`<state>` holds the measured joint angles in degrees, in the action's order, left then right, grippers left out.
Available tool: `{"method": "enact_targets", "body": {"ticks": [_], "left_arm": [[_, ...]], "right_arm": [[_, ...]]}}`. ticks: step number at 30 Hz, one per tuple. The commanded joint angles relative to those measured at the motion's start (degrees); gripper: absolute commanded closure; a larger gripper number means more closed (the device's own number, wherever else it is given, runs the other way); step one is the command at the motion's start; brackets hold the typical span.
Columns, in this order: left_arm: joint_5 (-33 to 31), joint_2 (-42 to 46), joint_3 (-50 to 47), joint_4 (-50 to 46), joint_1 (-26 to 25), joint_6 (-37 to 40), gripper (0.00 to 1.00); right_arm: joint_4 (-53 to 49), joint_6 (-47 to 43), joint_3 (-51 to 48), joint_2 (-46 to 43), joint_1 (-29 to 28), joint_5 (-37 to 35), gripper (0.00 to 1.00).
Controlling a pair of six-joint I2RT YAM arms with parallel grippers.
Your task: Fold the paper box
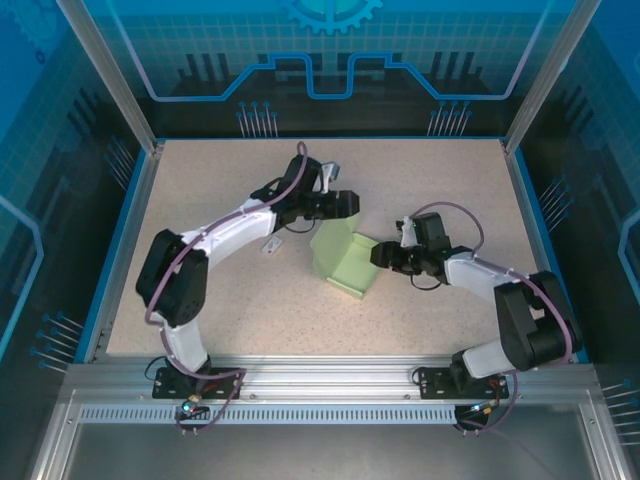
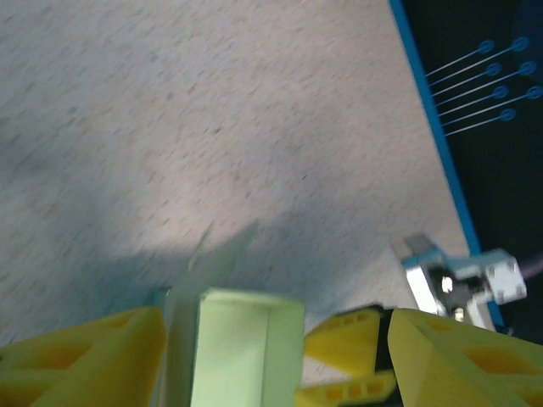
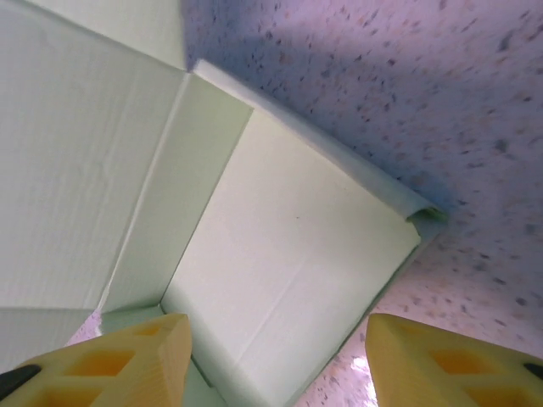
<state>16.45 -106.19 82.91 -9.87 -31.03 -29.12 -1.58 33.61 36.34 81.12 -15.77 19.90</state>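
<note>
At the centre of the table, top view: one paper box of pale mint card, partly erected. Its floor lies flat, a tall panel stands up on the 11 o'clock side, and low walls are raised along other edges; the top is open. Judged state: roughly midway, the walls creased up, the remaining flaps and the closure not yet folded and tucked. The left gripper hovers at the box's 12 o'clock. Its fingers are spread, with a narrow upright wall of card between them and a gap showing on one side, so nothing is pinched. The right gripper sits at the box's 3 o'clock, its fingers spread wide over the inner floor and clamping nothing. Count: one box, two arms, two grippers, two fingers each.
</note>
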Motion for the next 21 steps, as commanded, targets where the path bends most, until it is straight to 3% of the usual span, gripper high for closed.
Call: {"method": "enact_targets", "body": {"ticks": [1, 5, 9, 21], "left_arm": [[2.69, -4.16, 8.79, -3.47, -0.34, 3.91, 0.28], [0.19, -4.38, 12.19, -4.99, 0.59, 6.53, 0.26], [-3.51, 1.06, 7.8, -3.39, 1.8, 8.83, 0.22], [-12.44, 21.43, -14.05, 1.07, 6.99, 9.26, 0.19]], "right_arm": [[-4.3, -1.1, -1.82, -5.47, -0.04, -2.74, 0.42], [-9.02, -2.05, -4.4, -11.88, -2.02, -5.04, 0.4], [-11.24, -2.34, -6.51, -15.41, -5.79, -4.72, 0.37], [-4.58, 1.21, -4.39, -5.66, -19.19, -4.97, 0.29]]}}
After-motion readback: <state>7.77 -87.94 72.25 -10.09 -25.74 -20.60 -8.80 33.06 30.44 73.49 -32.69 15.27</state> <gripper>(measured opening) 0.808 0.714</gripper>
